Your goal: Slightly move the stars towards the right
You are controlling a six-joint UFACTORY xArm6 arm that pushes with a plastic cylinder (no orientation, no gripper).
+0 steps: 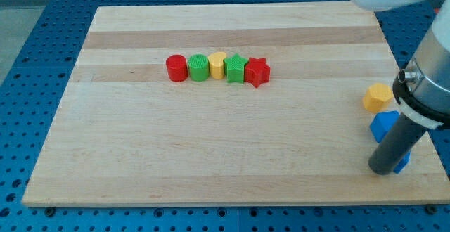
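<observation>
Green star block (235, 67) and red star block (257, 72) touch at the right end of a row — red cylinder (176, 68), green cylinder (199, 67), yellow cylinder (217, 65) to their left. Wooden desk (211, 147). My tip (384, 169) sits well right of the stars, beside blue blocks (384, 125) and a yellow hexagon block (377, 97) — no jaws, nothing held.

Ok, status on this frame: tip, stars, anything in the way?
My tip at the view's lower right, against a blue block. Green star and red star far left, untouched in their row. Path open.
</observation>
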